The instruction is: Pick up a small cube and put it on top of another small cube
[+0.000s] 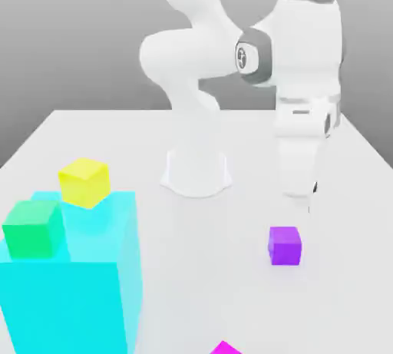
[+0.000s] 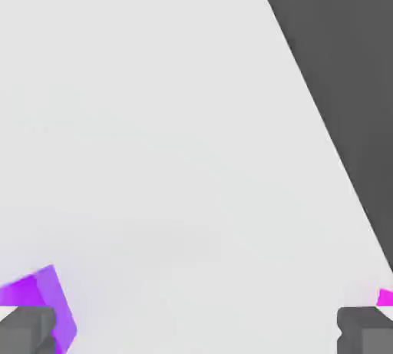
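Note:
The small purple cube (image 1: pixel 285 246) rests on the white table towards the exterior view's right. My gripper (image 1: pixel 306 193) hangs above the table, a little behind and above the purple cube, touching nothing. In the hand view the gripper (image 2: pixel 196 333) is open, its two grey fingertips (image 2: pixel 27 331) set wide apart with bare table between them. The purple cube (image 2: pixel 40 297) sits partly behind one fingertip. The small yellow cube (image 1: pixel 84 182) stands on the large cyan block (image 1: pixel 73 291) at the exterior view's left.
A green cube (image 1: pixel 33 227) also sits on the cyan block, in front of the yellow one. A magenta cube (image 1: pixel 225 349) lies at the near table edge, and its corner (image 2: pixel 386 297) shows by the other fingertip. The robot base (image 1: pixel 196 172) stands mid-table.

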`<state>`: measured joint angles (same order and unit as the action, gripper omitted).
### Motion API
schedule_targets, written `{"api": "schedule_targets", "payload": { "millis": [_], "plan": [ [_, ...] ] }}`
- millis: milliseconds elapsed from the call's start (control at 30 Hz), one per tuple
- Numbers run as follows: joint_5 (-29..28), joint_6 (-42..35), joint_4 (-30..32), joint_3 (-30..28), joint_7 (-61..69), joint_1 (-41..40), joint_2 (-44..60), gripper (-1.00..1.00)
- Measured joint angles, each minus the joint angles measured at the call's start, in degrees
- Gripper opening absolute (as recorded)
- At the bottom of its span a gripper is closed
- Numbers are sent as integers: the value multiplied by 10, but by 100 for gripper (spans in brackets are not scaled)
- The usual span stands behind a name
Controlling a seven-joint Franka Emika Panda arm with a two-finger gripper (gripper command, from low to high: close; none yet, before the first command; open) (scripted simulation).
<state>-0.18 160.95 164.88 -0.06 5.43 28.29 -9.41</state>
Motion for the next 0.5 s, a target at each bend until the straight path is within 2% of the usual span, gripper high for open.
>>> {"api": "schedule_targets", "payload": {
  "millis": [100,333,367,500],
  "plan": [
    [3,44,36,12,61,21,55,0],
    [-7,164,20,3,65,33,199,0],
    [-7,178,17,2,65,35,217,-100],
    [-8,177,17,2,64,34,217,-100]
  ]
}}
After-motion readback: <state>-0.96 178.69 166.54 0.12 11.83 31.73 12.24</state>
